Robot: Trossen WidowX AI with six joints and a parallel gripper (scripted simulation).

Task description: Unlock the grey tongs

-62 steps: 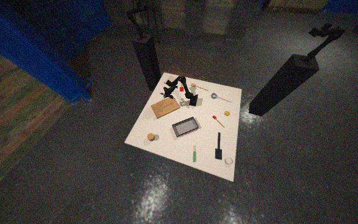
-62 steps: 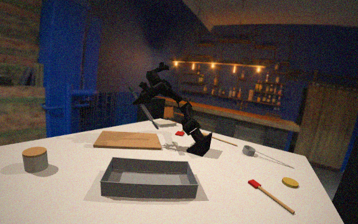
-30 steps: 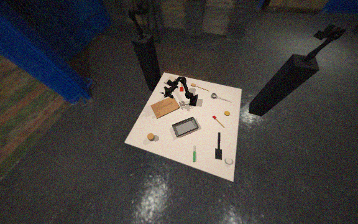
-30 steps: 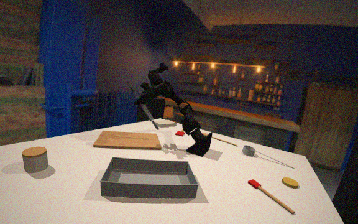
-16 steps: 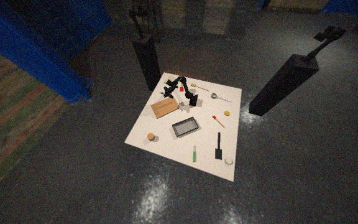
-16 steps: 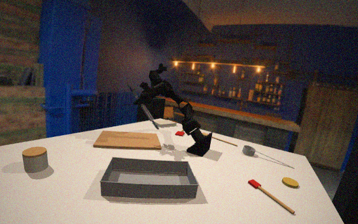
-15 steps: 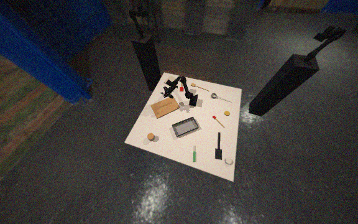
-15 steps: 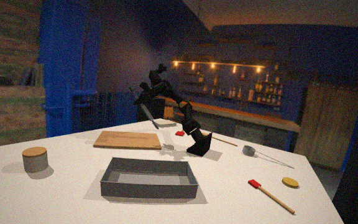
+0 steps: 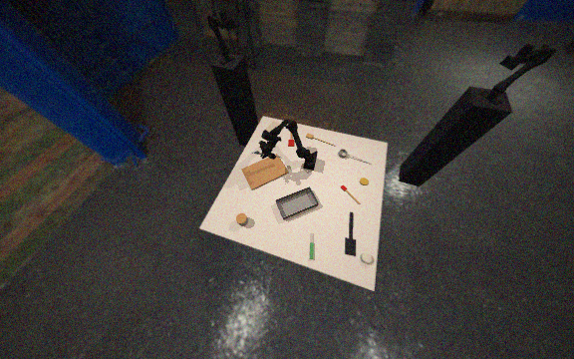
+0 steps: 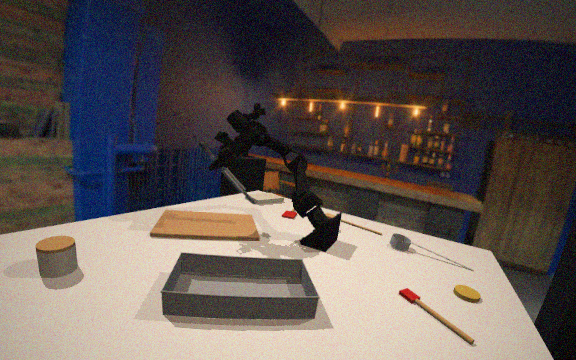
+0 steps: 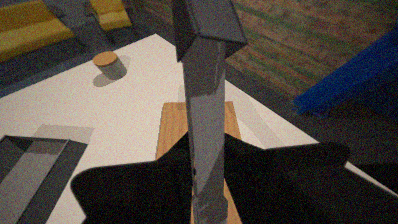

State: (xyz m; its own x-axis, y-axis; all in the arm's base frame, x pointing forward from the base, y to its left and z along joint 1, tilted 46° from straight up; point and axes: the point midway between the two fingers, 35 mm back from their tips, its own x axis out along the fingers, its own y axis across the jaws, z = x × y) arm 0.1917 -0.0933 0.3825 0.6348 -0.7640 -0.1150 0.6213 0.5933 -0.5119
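Your jaws (image 9: 263, 154) (image 10: 219, 161) are drawn nearly together, with only a narrow gap, and they are clamped on the grey tongs (image 10: 234, 180) (image 11: 205, 105). The tongs are up in the air, off the roasting tin (image 9: 301, 211) (image 10: 238, 306) (image 11: 64, 162), and you have them at a slant: in the exterior view one end points up to the left and the other down to the right, towards a pale flat item (image 10: 266, 198) at the desk's (image 9: 327, 266) (image 10: 368, 327) (image 11: 40, 111) far edge. You can't tell from these views whether the lock has let go (the dark fingers hide much of the grip, annoyingly).

The wooden board (image 9: 264, 173) (image 10: 205, 226) (image 11: 173, 120) lies flat near the arm's base (image 9: 310, 162) (image 10: 324, 235). Your wrist view shows it behind the tongs, but they are not lying on it. The tin stands upright near the board, with no tongs across it.

To one side you have the jar with a wooden lid (image 9: 241, 219) (image 10: 57, 259) (image 11: 112, 67). On the other side are the red-headed tool (image 9: 351, 194) (image 10: 440, 317), the yellow disc (image 9: 364, 181) (image 10: 467, 293) and the grey ladle-like utensil (image 9: 343, 154) (image 10: 400, 242). From the top you also see the black turner (image 9: 350, 245) and a green-handled tool (image 9: 312, 250), well apart from the board.
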